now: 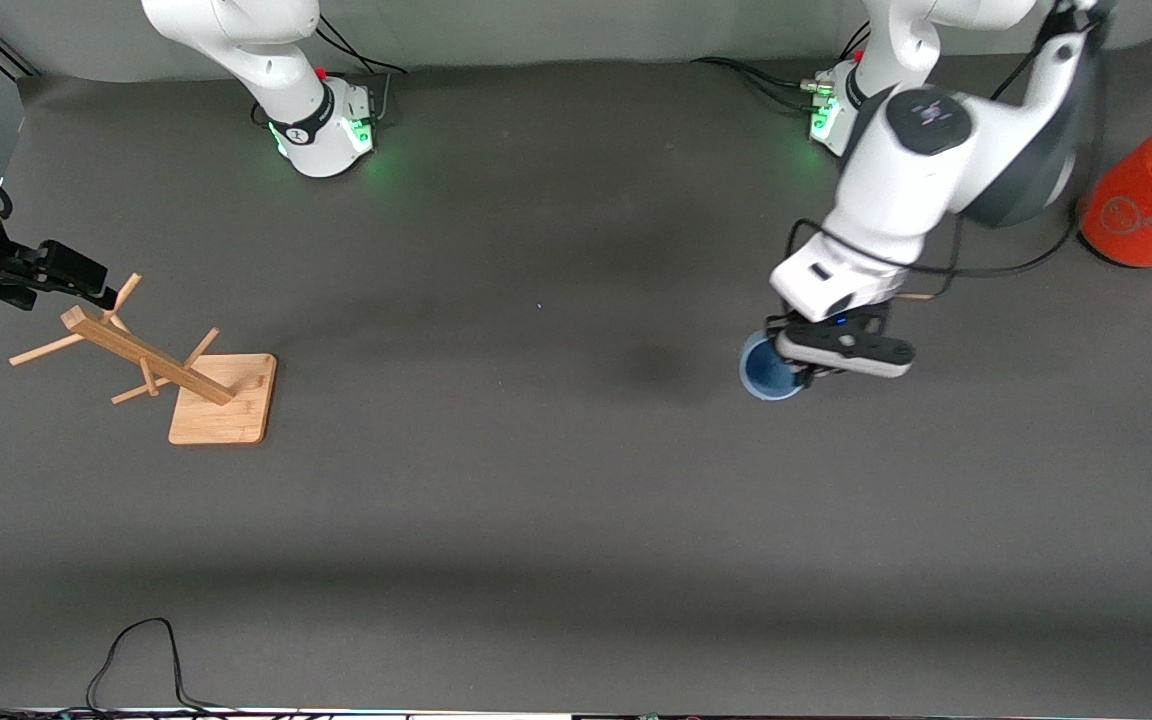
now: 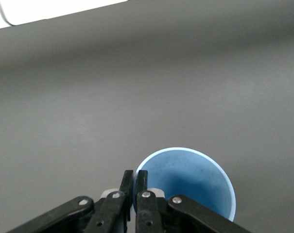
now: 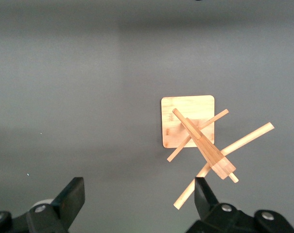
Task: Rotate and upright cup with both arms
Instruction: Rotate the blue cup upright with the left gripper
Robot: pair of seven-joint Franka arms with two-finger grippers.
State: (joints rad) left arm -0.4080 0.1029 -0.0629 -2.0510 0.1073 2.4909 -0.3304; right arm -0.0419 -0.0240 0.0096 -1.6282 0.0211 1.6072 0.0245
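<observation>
The pale-blue cup (image 1: 764, 370) has its mouth facing up, its darker blue inside showing, toward the left arm's end of the table. My left gripper (image 1: 798, 372) reaches down onto it and is shut on its wall. In the left wrist view the fingers (image 2: 142, 178) pinch the rim of the cup (image 2: 188, 177), one inside and one outside. The cup's base is clear of the table. My right gripper (image 1: 108, 296) waits open above the wooden rack, and in its wrist view the right gripper (image 3: 139, 188) has nothing between its fingers.
A wooden peg rack (image 1: 221, 400) on a square base stands at the right arm's end, seen from above in the right wrist view as the rack (image 3: 188, 127). A large orange cylinder with a grey top (image 1: 1151, 190) lies near the left arm's base. A black cable (image 1: 136, 650) loops at the table's front edge.
</observation>
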